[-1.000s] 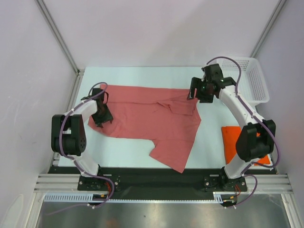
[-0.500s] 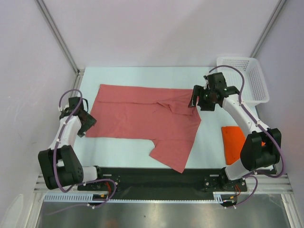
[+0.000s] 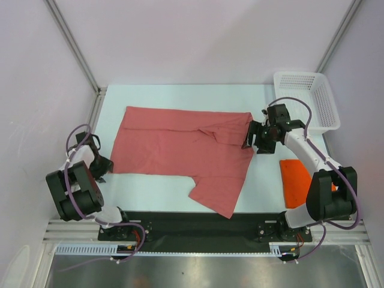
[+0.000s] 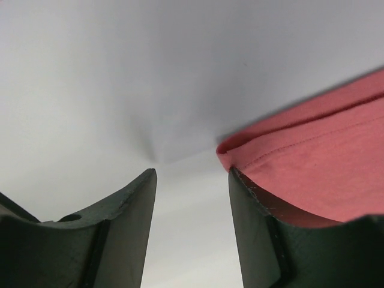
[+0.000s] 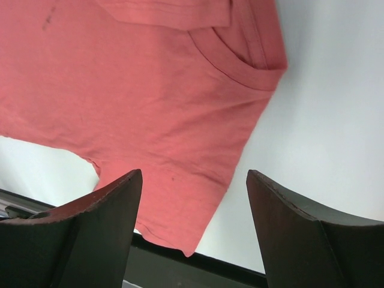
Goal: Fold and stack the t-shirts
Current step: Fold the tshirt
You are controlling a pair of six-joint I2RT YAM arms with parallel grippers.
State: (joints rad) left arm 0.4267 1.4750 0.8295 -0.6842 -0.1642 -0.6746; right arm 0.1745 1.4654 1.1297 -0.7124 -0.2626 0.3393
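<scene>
The dusty pink-red t-shirt (image 3: 174,144) lies flat on the bench (image 3: 180,96), taking up most of its middle. Its long axis runs left to right. The hem is at the left and the neckline at the right, so it points toward the robot's right. Closest to the arm bases, a broad flap that is probably a sleeve juts toward the near edge. Also near, on the right side, the orange t-shirt (image 3: 293,180) sits as a small flat rectangle. Its long axis runs near to far, and the right arm partly covers it.

Both shirts are thin, limp cloth. They look light and nowhere stiff, so they will likely sag, drag and crease rather than hold a shape. A pinch at a corner or along a stitched hem should hold best, since the doubled fabric there gives the fingers something to bite.

The left claw (image 3: 103,167) sits low, just beside the near-left hem corner. Its fingers are spread with only bare bench between them, and the cloth is just outside one finger.

Farther in, the right claw (image 3: 251,137) hovers over the neckline end of the pink shirt, fingers wide apart and holding nothing.

The white basket (image 3: 312,90) stands at the far right corner.
</scene>
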